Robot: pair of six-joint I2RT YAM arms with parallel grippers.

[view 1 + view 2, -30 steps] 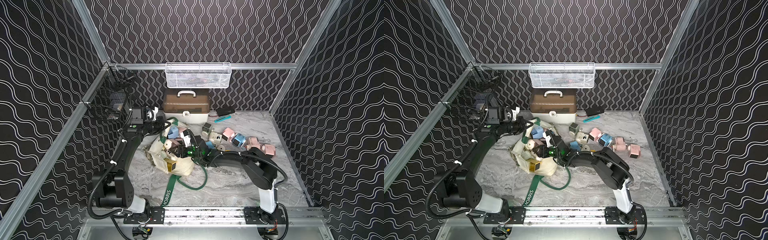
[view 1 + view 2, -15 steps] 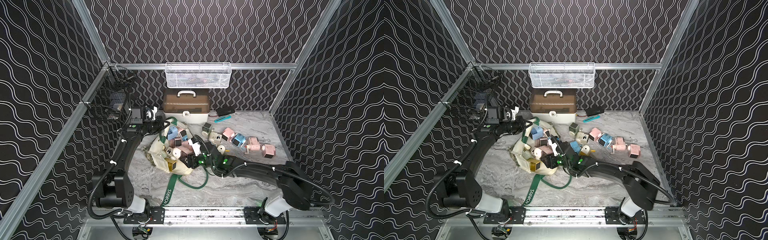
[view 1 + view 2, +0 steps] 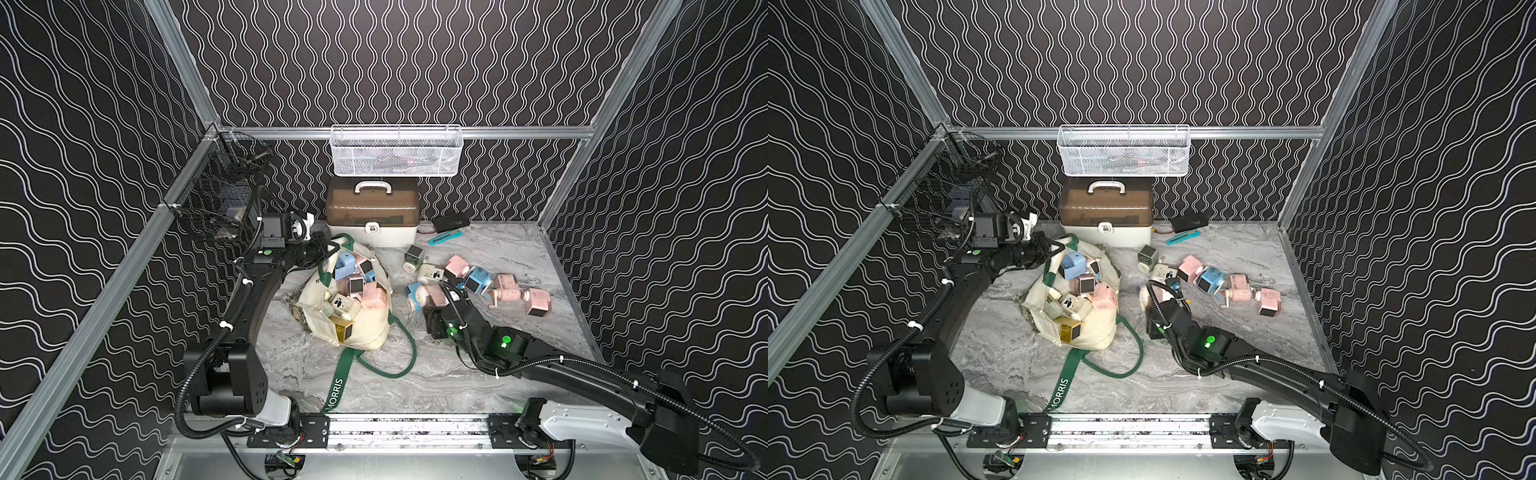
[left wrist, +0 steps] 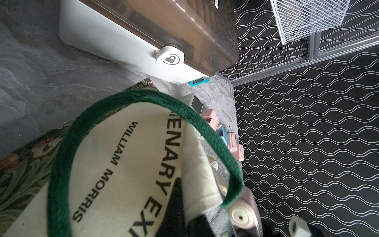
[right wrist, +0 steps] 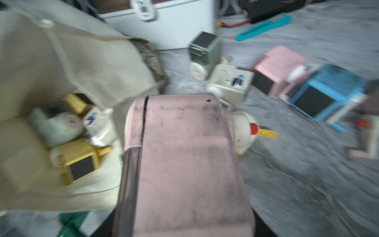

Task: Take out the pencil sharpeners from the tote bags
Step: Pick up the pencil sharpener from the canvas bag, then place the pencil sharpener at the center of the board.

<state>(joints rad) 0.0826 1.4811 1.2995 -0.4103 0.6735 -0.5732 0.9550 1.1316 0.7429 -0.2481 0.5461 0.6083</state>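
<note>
The right fingers (image 3: pixel 433 316) are clamped on a pink sharpener (image 3: pixel 432 296), which is held between the bag (image 3: pixel 365 332) and the loose sharpeners (image 3: pixel 505 289) lying on the counter (image 3: pixel 478 386). Whether it touches the counter cannot be told. The left fingers (image 3: pixel 322 252) are pressed together on the bag's far rim, just beside a green strap (image 3: pixel 341 240). More sharpeners (image 3: pixel 356 286), blue, pink, cream and yellow, are piled in the bag's open mouth, well apart from the right fingers.

In the right wrist view the pink sharpener (image 5: pixel 180 160) fills the middle, blurred, and a white end with a red dot and a yellow crank is shown, which is not made out in the top views. The fingers themselves are mostly hidden there. In the left wrist view one dark finger (image 4: pixel 176 197) is seen against the cream cloth, under the strap's loop (image 4: pixel 143 98), and the print "WILLIAM MORRIS" is read. In both top views only "MORRIS" is seen, on the second strap trailing to the front.

The counter is grey and marbled. A white-and-brown case (image 3: pixel 371 216) is set at the back, with a teal tool (image 3: pixel 445 237) near it and a white basket (image 3: pixel 397 151) hung above. The walls (image 3: pixel 415 62) are black with white wavy lines.
</note>
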